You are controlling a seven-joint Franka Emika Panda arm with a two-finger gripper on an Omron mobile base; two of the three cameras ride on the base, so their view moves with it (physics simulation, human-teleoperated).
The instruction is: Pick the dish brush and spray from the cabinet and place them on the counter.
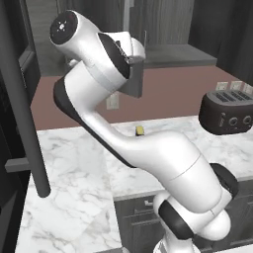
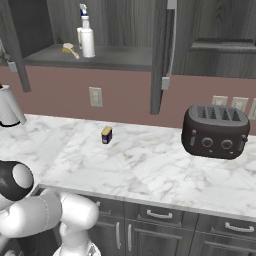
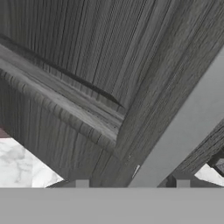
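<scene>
My pincer [image 3: 131, 183] is close against a dark cabinet door [image 3: 87, 65], at its long metal handle [image 3: 183, 127]. Only the two finger tips show at the bottom edge of the hand view. They stand apart and the door's handle runs between them, but if they are opening or closing I cannot tell.

I judge that I am at the door step: the cabinet [image 2: 125, 57] at the upper left of the right base view is already open, and nothing is picked yet. The spray [image 2: 87, 36] stands upright on the shelf [image 2: 100, 60], and the brush [image 2: 70, 50] lies just beside it, to its left. The next move calls for leaving the handle, bringing the hand round the door edge and reaching up into the shelf for one of the two.

The tabletop [image 2: 150, 170] is white marble with grey veins, above dark drawers. A toaster [image 2: 215, 131] sits at the right, a small yellow-and-dark block [image 2: 106, 135] near the middle, and part of my own white arm [image 2: 9, 107] at the left edge. The wall [image 2: 65, 95] behind is dull red with sockets.
</scene>
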